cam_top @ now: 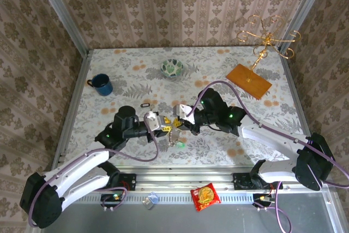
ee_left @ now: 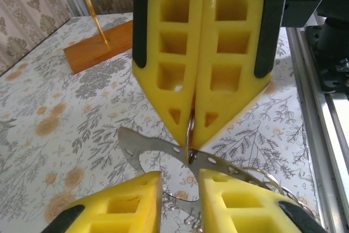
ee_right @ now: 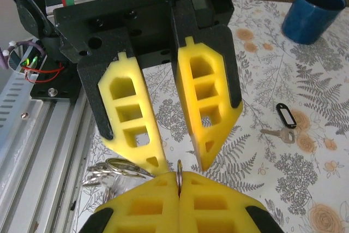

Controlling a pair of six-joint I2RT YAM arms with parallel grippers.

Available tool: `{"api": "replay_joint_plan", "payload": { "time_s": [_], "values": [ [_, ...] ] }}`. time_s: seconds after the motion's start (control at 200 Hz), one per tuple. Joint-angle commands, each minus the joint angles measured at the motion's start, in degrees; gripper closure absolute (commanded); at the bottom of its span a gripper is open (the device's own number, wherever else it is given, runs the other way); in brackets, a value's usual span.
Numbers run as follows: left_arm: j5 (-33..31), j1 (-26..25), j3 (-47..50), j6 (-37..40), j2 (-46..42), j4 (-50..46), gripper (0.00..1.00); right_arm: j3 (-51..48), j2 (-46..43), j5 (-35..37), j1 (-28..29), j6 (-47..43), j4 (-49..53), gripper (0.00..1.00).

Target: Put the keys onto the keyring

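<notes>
Right wrist view: right fingers (ee_right: 158, 203) pinched shut on thin keyring (ee_right: 179, 167), left fingers (ee_right: 210, 107) parted opposite, black-tagged key (ee_right: 279, 133) apart on worktop (ee_right: 305, 80). Left wrist view: curved silvery plate (ee_left: 158, 147) touching keyring.

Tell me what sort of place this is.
Probably a robot test booth dressed up as a home: patterned wallpaper walls held in metal posts, a flowered tablecloth, and two robot arms bolted to a metal rail at the near edge.
</notes>
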State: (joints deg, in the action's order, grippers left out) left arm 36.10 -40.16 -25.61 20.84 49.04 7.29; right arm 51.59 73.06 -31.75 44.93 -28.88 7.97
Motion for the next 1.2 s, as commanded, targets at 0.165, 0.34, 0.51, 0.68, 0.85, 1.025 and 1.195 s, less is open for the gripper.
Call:
{"api": "replay_joint_plan", "payload": {
  "time_s": [0.165, 0.34, 0.51, 0.68, 0.85, 1.025, 1.195],
  "values": [
    [3.91, -0.78, -1.96, -0.57, 1.0, 3.08, 0.8, 0.75, -0.46, 1.51, 1.65, -2.93, 0.37, 1.0],
    [4.07, -1.03, -1.82, -0.99, 1.24, 4.06, 0.87, 0.73, 0.05, 2.26, 2.26, -3.81, 1.04, 1.0],
    [4.39, -1.23, -1.47, -1.59, 1.21, 5.56, 0.91, 0.77, 1.0, 3.09, 2.97, -4.52, 1.28, 1.0],
    [4.77, -1.41, -1.21, -1.86, 1.37, 6.09, 0.9, 0.87, 1.69, 4.0, 3.37, -5.49, 1.78, 1.0],
    [5.46, -1.63, -1.02, -1.31, 1.58, 6.8, 1.0, 0.92, 2.18, 4.88, 3.81, -6.03, 2.75, 1.0],
    [3.35, -2.15, -0.75, 0.41, 1.26, 5.39, 1.0, -0.18, 0.83, 8.67, 3.83, -6.47, 2.95, 0.8],
    [1.64, -2.45, -1.28, 1.65, 1.5, 2.74, 1.0, -0.27, -0.26, 11.6, 3.82, -7.89, 5.66, 0.8]
  ]
}}
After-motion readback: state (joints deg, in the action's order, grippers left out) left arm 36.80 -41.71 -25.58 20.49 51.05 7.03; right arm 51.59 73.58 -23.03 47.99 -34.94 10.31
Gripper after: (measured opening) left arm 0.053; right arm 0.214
